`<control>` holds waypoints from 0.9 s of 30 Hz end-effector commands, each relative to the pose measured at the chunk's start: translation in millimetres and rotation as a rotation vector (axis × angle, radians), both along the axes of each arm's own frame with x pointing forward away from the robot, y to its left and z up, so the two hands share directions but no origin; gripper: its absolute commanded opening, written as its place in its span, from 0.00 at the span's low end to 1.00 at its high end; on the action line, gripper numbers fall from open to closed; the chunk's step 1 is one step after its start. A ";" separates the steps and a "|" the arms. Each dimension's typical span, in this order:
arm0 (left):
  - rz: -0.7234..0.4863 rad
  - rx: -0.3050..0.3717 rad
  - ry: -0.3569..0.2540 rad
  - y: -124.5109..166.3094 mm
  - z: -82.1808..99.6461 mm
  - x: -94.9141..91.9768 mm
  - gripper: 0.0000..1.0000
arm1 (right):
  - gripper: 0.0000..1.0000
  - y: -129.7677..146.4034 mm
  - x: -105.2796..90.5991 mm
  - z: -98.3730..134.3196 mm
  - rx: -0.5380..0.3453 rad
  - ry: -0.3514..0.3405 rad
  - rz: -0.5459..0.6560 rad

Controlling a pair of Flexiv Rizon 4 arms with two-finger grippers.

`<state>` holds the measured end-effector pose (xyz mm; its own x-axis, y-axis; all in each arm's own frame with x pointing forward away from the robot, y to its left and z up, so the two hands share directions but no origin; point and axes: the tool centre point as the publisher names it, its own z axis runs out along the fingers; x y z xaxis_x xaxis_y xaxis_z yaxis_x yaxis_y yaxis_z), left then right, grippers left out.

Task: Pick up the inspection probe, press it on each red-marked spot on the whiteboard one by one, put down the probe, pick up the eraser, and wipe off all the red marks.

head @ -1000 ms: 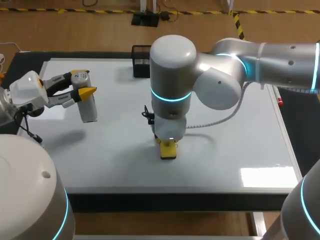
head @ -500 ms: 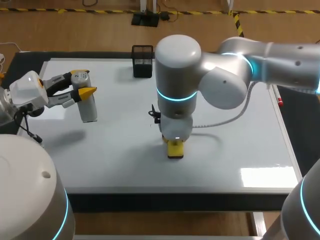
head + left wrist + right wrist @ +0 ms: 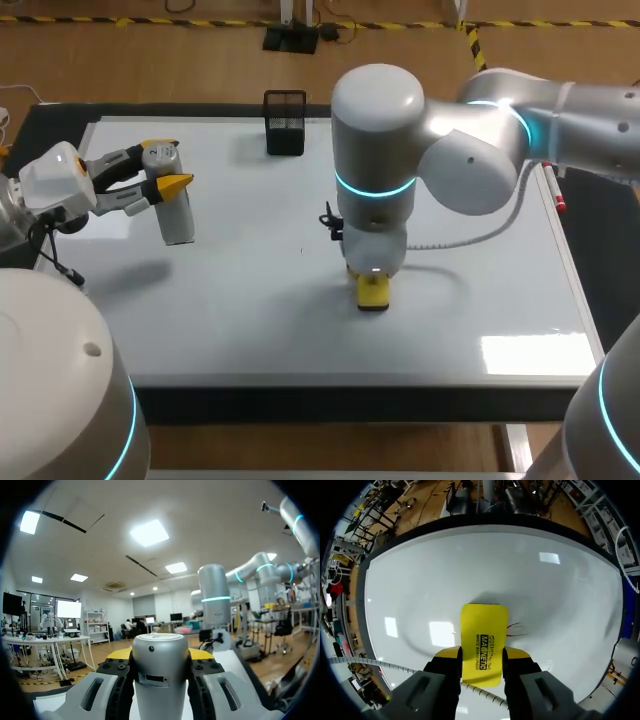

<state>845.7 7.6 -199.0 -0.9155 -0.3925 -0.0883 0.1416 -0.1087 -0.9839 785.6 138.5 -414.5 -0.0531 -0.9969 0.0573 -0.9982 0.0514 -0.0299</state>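
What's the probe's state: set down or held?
Held. The left gripper is shut on the probe, fingers on both sides, roughly upright over the whiteboard. Whether its tip touches: cannot tell.

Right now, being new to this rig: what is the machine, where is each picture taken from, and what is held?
Two robot arms work over a flat whiteboard. One camera looks down from above; one sits on each wrist. The left arm has its jaws shut on a silver inspection probe. The right arm holds a yellow eraser in its jaws against the board, beside thin red marks. A black mesh holder stands at the far edge.
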 end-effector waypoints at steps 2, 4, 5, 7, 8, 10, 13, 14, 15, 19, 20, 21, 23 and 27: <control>0.001 0.000 -0.001 -0.1 0.9 -0.4 0.00 | 0.00 -5.7 -1.5 3.8 0.007 -0.008 0.003; 0.001 0.000 -0.001 -0.1 0.9 -0.4 0.00 | 0.00 -4.4 -1.7 4.6 0.012 -0.007 0.006; 0.001 0.000 -0.001 -0.1 0.9 -0.4 0.00 | 0.00 -3.5 -1.8 5.5 0.021 -0.003 0.010; 0.001 0.000 -0.001 -0.1 0.9 -0.4 0.00 | 0.00 -1.3 -2.0 9.1 0.040 0.006 0.021; 0.001 0.000 -0.001 -0.1 0.9 -0.4 0.00 | 0.00 0.6 -2.0 11.9 0.050 0.006 0.025; 0.001 0.000 -0.001 -0.1 0.9 -0.4 0.00 | 0.00 6.8 -1.7 18.1 0.068 -0.002 0.036; 0.001 0.000 -0.001 -0.1 0.9 -0.4 0.00 | 0.00 24.2 -1.6 24.9 0.095 -0.014 0.069; 0.001 0.000 -0.001 -0.1 0.9 -0.4 0.00 | 0.00 31.6 -1.5 25.9 0.100 -0.018 0.083; 0.001 0.000 -0.001 -0.1 0.9 -0.4 0.00 | 0.00 38.9 -1.6 26.3 0.109 -0.019 0.097; 0.001 0.000 -0.001 -0.1 0.9 -0.4 0.00 | 0.00 68.5 -1.1 25.2 0.134 -0.022 0.148; 0.001 0.000 -0.001 -0.1 0.9 -0.4 0.00 | 0.00 74.8 -1.2 24.5 0.135 -0.024 0.161; 0.001 0.000 -0.001 -0.1 0.9 -0.4 0.00 | 0.00 79.7 -1.4 23.2 0.140 -0.023 0.171; 0.001 0.000 -0.001 -0.1 0.9 -0.4 0.00 | 0.00 88.2 -1.3 18.1 0.150 -0.018 0.191; 0.001 0.000 -0.001 -0.1 0.9 -0.4 0.00 | 0.00 97.7 -3.1 7.5 0.163 0.008 0.219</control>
